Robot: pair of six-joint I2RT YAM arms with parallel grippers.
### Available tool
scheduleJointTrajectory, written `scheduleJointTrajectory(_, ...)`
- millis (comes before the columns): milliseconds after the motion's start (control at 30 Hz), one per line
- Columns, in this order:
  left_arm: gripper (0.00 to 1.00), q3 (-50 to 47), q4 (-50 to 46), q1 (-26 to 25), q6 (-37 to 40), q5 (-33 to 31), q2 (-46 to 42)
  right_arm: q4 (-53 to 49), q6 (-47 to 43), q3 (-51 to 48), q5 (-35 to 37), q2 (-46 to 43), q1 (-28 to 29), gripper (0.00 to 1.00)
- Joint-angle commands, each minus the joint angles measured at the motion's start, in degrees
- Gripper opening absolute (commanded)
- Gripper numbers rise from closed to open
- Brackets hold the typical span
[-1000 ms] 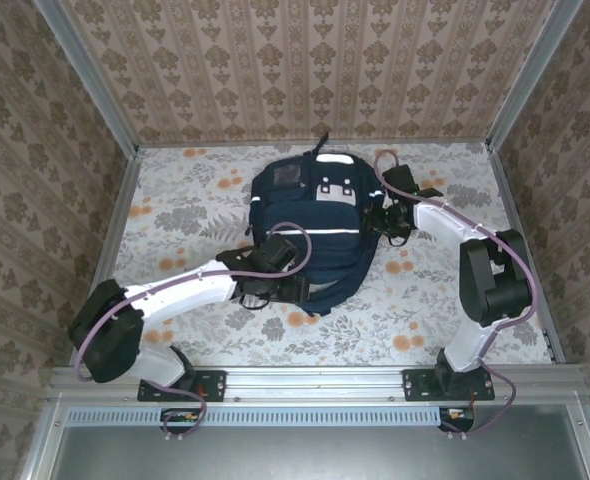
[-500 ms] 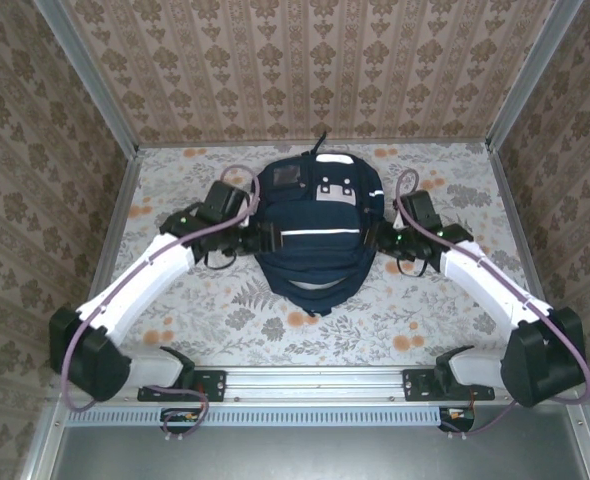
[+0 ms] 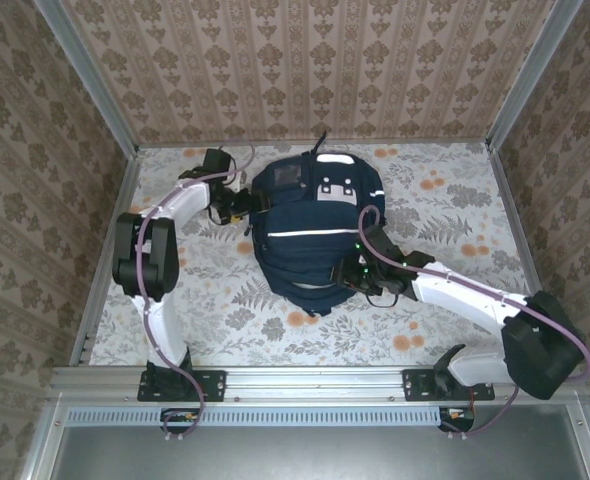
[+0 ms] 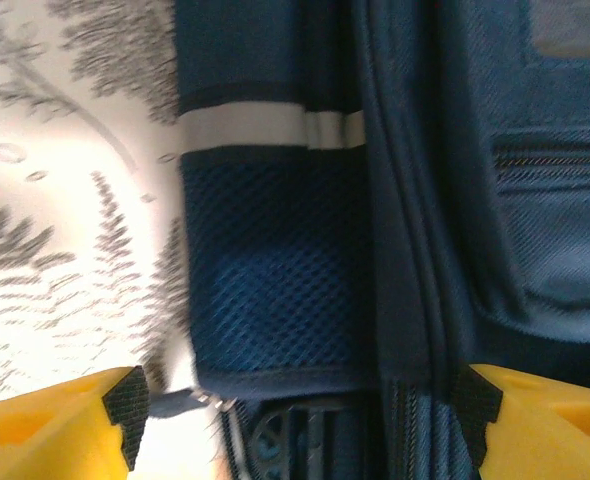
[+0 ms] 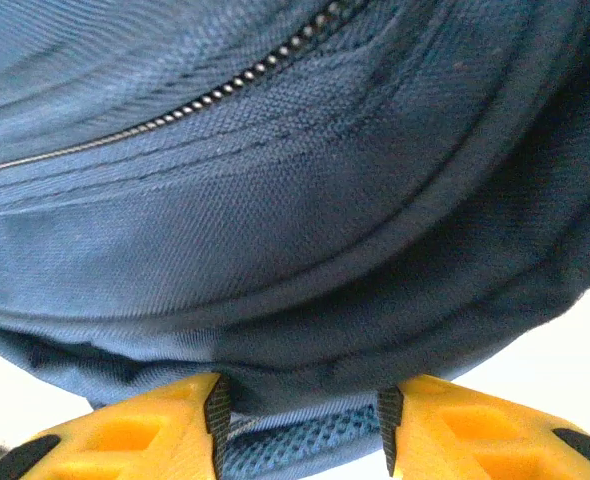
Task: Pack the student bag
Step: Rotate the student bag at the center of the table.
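While the left fingers (image 4: 45,428) gape wide beside the student bag (image 3: 315,215), the right fingers (image 5: 135,438) sit partly open at its edge.

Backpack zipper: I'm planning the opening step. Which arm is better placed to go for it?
Probably right. The right gripper sits at the edge of the backpack with the closed zipper just ahead; the left gripper, open, faces the mesh side pocket.
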Motion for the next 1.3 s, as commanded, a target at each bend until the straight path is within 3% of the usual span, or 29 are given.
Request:
scheduleJointTrajectory(0, 0.84, 4.01, 3.3, -2.0, 0.26, 5.03, 1.18, 3.74, 2.55, 1.22, 2.09, 2.92, 0.33, 0.46)
scheduleJointTrajectory(67, 0.81, 4.42, 3.05, -2.47, -0.02, 4.92, 2.86, 4.03, 2.56, 1.52, 2.36, 4.92, 0.33, 0.46)
scheduleJointTrajectory(100, 0.75, 4.41, 3.03, -2.69, -0.17, 5.09, 3.78, 4.03, 2.32, 1.63, 2.36, 5.69, 0.25, 0.45)
scheduleJointTrajectory(300, 0.18, -0.26, 5.05, -3.43, -1.72, 3.39, 2.66, 0.49, -0.94, 3.18, 3.98, 7.86, -2.73, 0.39)
scheduleJointTrajectory(433, 0.03, -6.01, 6.19, -3.53, -3.47, 1.54, -0.78, -1.0, -4.38, 3.6, 3.37, 8.97, -7.68, 0.39)
scheduleJointTrajectory(767, 0.0, -25.43, 11.68, -10.47, -16.69, -5.08, -16.88, -7.77, -17.81, 13.22, 2.98, 16.31, -22.01, 0.39)
scheduleJointTrajectory(900, 0.0, -28.29, 13.45, -19.12, -24.15, -9.31, -21.0, -9.79, -21.0, 19.48, 2.19, 20.37, -27.71, 0.39)
scheduleJointTrajectory(1100, 0.02, -25.82, 13.81, -28.03, -30.71, -14.47, -22.55, -13.68, -24.57, 29.81, 0.32, 26.79, -32.15, 0.39)
scheduleJointTrajectory(1167, 0.09, -24.32, 12.63, -29.67, -31.22, -15.55, -22.72, -15.56, -24.7, 31.68, 0.47, 26.91, -32.65, 0.39)
scheduleJointTrajectory(1267, 0.3, -23.47, 9.68, -30.44, -31.44, -17.08, -24.34, -15.09, -24.3, 30.56, 1.19, 22.87, -32.46, 0.39)
